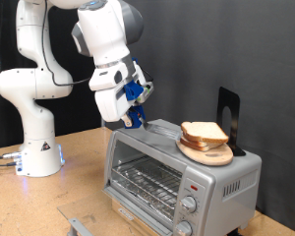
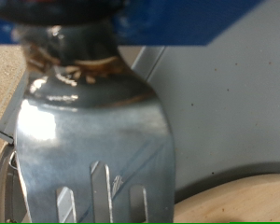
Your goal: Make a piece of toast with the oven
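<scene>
The silver-grey toaster oven stands at the exterior view's lower right, and its wire rack shows through the open front with no bread on it. My gripper, with blue fingers, hangs over the oven's top left corner. In the wrist view the gripper is shut on the handle of a shiny slotted metal spatula, whose blade points down over the grey oven top.
A stacked pair of bread slices lies on a round wooden plate on the oven top. The plate's rim shows in the wrist view. A black upright stand is at the back of the oven top. The metal piece at the front is the handle of the open oven door.
</scene>
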Available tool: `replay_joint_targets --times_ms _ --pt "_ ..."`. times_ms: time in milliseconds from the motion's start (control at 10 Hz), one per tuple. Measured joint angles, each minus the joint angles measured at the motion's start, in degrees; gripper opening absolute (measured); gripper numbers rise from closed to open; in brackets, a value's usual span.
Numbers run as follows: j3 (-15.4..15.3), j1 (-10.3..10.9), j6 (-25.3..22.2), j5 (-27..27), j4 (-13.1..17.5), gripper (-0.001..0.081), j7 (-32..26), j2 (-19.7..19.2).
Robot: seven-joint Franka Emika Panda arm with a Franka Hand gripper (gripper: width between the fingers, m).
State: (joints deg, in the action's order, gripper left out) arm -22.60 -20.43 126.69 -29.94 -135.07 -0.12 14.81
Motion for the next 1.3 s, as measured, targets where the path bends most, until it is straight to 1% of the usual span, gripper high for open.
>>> replay_joint_targets --times_ms 600,900,1300 --pt "-0.4 0.0 -0.6 -0.4 0.4 0.0392 -0.4 -0.2" --pt "-0.6 0.0 -1.6 0.4 -0.1 0.0392 -1.4 -0.2" --pt "-0.7 0.1 -1.7 -0.2 -0.6 0.0392 -2.1 -0.2"
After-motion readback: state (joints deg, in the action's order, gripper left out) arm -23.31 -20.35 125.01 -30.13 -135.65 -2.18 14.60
